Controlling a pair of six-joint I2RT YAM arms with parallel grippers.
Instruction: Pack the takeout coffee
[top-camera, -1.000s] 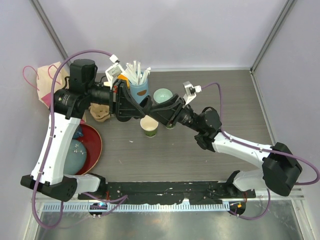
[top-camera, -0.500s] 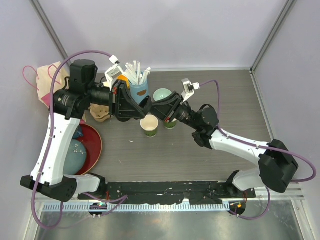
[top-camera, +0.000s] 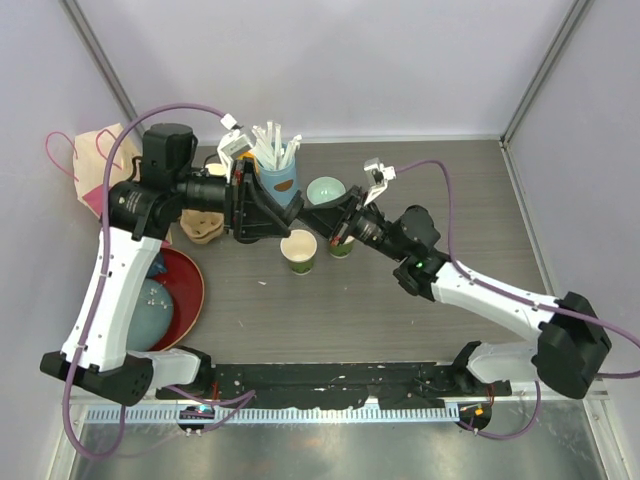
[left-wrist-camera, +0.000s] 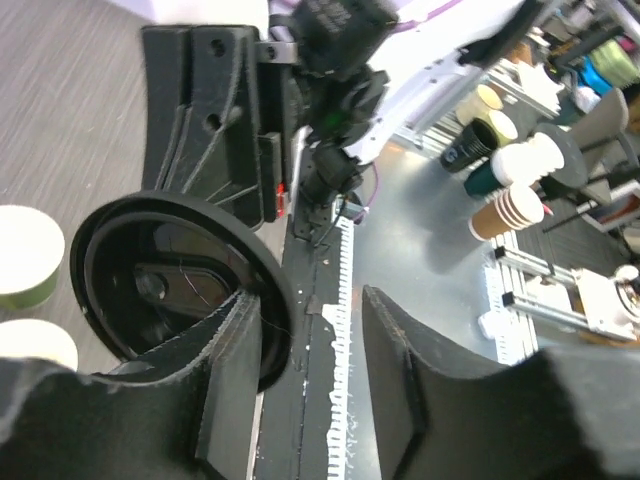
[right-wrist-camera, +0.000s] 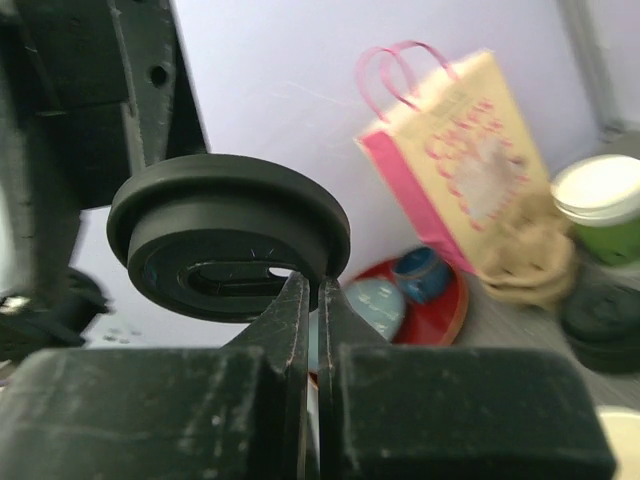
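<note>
1. A black lid is seen on edge, its hollow side turned to the camera.
2. The left gripper is shown with jaws parted. One finger is laid against the lid's lower right rim, and the other is kept apart, right of the lid.
3. Left of the lid, an upper cup and a lower cup, both cream-white inside, are cut by the frame edge.
4. Directly above the lid, the right arm is seen; its gripper holds the lid.
5. Far right of the lid, stacked paper cups are seen.
</note>
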